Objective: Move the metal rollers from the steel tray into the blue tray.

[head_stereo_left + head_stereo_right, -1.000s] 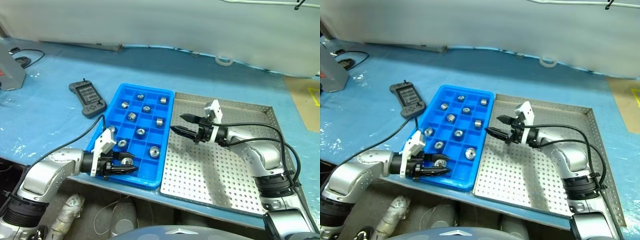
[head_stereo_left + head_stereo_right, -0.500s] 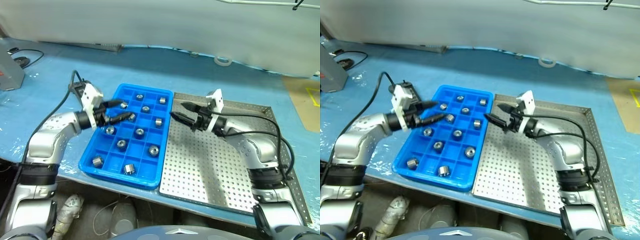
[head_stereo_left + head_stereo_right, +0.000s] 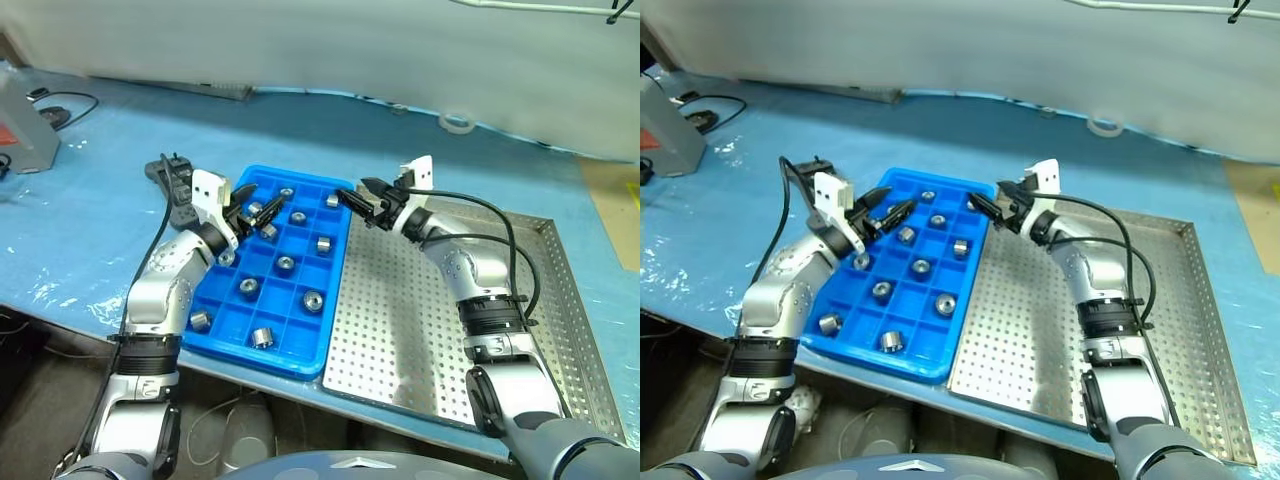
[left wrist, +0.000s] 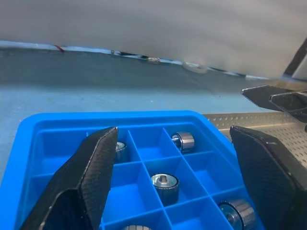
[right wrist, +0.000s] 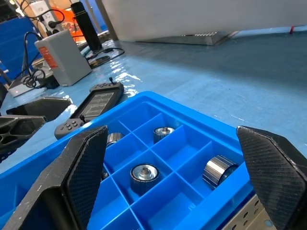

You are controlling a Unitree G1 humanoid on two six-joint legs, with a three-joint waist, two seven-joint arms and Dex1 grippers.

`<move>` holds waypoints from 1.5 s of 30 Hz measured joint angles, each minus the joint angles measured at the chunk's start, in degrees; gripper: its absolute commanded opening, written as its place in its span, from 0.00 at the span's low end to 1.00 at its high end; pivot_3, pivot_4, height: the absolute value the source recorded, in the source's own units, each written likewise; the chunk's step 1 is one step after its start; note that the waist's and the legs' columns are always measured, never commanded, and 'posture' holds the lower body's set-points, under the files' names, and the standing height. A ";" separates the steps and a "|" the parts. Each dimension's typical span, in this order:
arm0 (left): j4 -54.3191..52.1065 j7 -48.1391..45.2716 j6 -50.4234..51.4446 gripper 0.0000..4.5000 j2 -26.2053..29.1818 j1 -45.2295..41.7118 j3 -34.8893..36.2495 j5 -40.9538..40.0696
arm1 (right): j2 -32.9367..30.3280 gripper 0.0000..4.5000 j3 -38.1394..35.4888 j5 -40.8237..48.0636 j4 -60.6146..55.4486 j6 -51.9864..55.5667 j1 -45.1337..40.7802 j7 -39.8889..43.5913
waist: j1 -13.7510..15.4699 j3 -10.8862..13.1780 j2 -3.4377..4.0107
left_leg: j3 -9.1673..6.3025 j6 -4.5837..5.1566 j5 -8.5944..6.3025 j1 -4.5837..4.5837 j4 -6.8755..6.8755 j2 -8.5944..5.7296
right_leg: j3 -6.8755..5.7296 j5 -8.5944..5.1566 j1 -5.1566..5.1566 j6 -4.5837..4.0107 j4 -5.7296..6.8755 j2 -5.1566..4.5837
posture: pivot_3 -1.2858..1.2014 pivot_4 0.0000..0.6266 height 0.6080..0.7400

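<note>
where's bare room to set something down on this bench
The steel tray holds no rollers: its perforated floor lies bare. Blue sheet left of the controller is free too. The blue tray is crowded with metal rollers, both grippers over its far end.

On the surface (image 3: 90,230) the blue tray (image 3: 232,340) lies to the left of the steel tray (image 3: 420,340), their long sides touching or nearly so. The metal rollers (image 3: 286,264) sit singly in separate compartments of the blue tray, spread from its far row to its near row; the steel tray's floor holds none. A handheld controller (image 3: 176,190) lies just beyond the blue tray's far-left corner. A box (image 3: 22,135) with cables stands well off at the far left. A tape ring (image 3: 457,123) lies behind the steel tray, near the back wall. The left gripper (image 3: 253,218) hangs above the blue tray's far-left corner, the right gripper (image 3: 362,203) above its far-right corner.
</note>
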 measured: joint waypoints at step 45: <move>17.32 -9.09 -6.56 0.88 -0.52 -12.70 -3.38 3.62 | -0.16 1.00 -6.35 0.97 -13.92 3.54 10.48 -8.60 | -3.17 0.05 0.05 | 0.08 -0.02 0.01 0.01 -0.03 -0.03 | 0.17 0.17 -0.03 0.29 -0.20 0.01 | 0.54 0.24 1.00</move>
